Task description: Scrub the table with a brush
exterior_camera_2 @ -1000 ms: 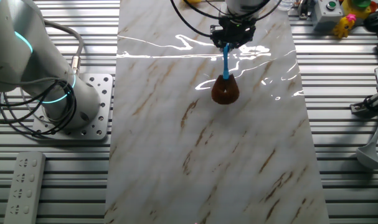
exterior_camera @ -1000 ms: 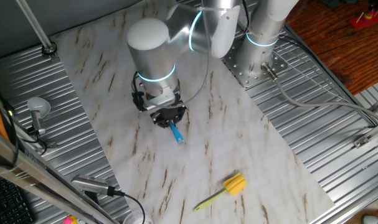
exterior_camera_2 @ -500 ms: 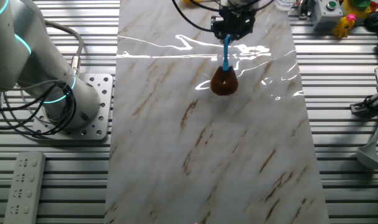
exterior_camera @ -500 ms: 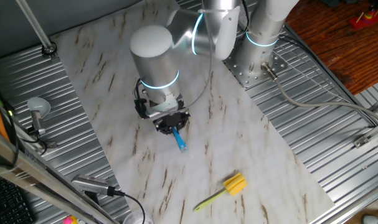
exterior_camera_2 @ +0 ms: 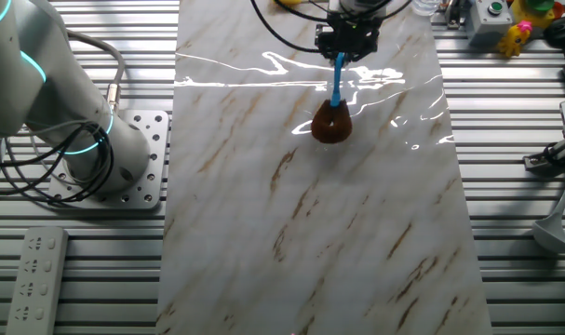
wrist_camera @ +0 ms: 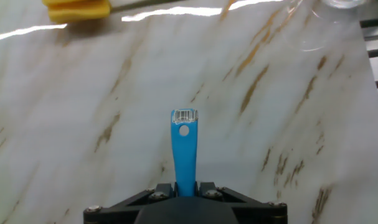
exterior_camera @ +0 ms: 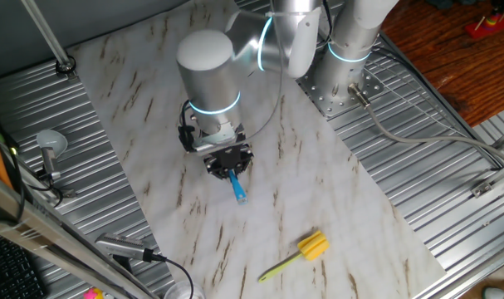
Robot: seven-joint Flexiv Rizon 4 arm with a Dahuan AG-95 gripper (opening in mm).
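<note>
One brush [exterior_camera_2: 333, 119] in play | tool [wrist_camera: 185, 190] clamped on its slim blue handle, brown head down on the bench [exterior_camera_2: 263, 233] | looked light, stiff handle, soft bristles | mid-handle hold seemed right; yellow brush [exterior_camera: 305, 251] lay apart

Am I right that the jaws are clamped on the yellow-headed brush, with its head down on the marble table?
Not quite. The gripper holds the blue-handled brush, jaws closed on its handle, brown bristle head down on the table; the other fixed view shows this. The yellow-headed brush lies loose on the table, apart from the gripper, in the one fixed view.
</note>
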